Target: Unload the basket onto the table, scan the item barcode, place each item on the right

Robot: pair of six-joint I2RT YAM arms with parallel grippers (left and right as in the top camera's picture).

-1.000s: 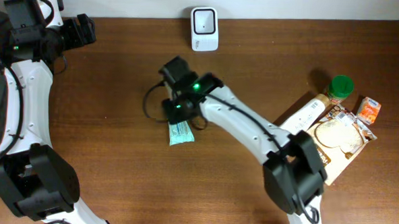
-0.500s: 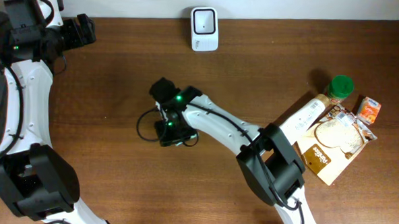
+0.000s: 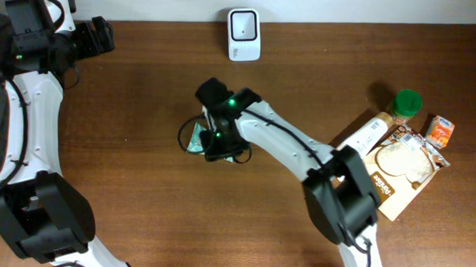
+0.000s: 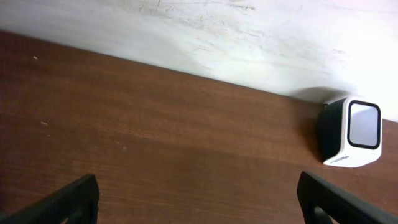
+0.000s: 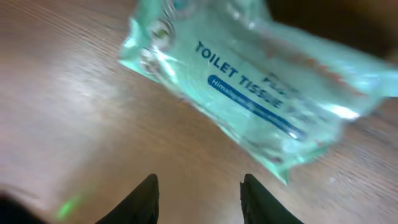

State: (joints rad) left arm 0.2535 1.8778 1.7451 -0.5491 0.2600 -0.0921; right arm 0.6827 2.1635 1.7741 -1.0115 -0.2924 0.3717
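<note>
My right claw hovers over the toilet tissue pack on the worktop, fingers apart, holding nothing; my left claw stands wide apart, facing the scanner.

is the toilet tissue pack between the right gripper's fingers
No, the toilet tissue pack sits ahead of the right gripper, with only table showing between its jaws.

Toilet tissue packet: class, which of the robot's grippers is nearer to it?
Right. The right gripper hangs just over the toilet tissue packet, jaws apart, not gripping it. The left gripper is far off, near the far left corner of the table.
</note>
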